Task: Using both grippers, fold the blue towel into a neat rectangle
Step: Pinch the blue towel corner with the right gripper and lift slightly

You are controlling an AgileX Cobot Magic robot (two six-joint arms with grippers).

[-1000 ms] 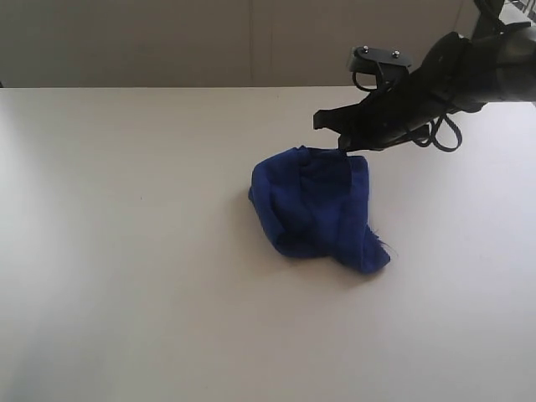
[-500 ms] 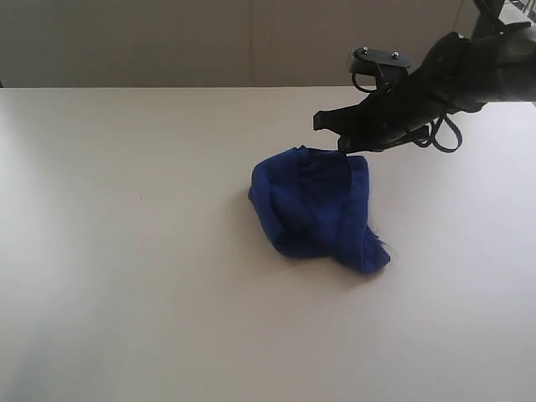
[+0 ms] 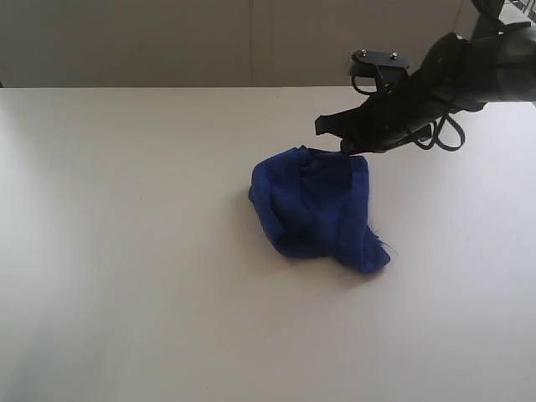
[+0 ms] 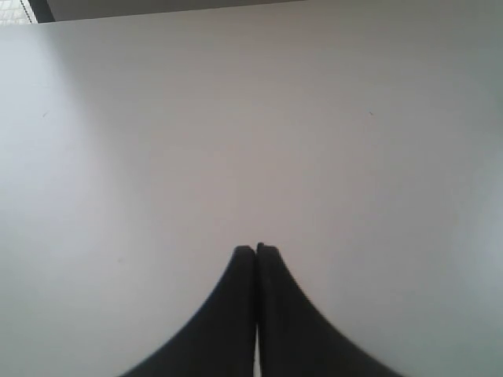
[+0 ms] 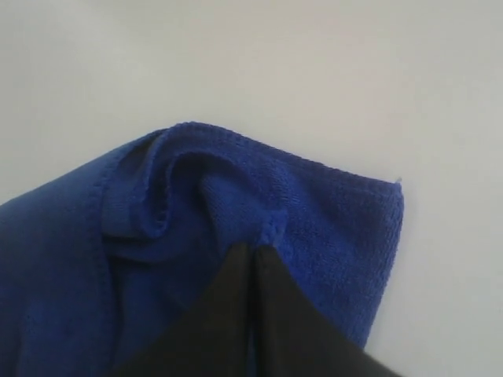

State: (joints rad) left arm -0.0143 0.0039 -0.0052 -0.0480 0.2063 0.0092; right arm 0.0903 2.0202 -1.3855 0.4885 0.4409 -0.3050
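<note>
While the blue towel (image 3: 314, 205) lies crumpled right of the middle of the bench (image 3: 126, 251), its far edge is touched by the right gripper (image 5: 253, 250), fingers pressed together; the left gripper (image 4: 256, 248) is held over the bench, fingers likewise pressed together, empty.

A lab-like robot test bench: plain white table (image 3: 126, 251) before a pale wall (image 3: 167, 42).

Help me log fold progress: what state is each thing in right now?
Towel: crumpled in a heap, not folded.
Right claw: shut, tips at a fold on the towel's edge; can't tell if cloth is pinched.
Left claw: shut, holding nothing, over the table, away from the towel.
</note>
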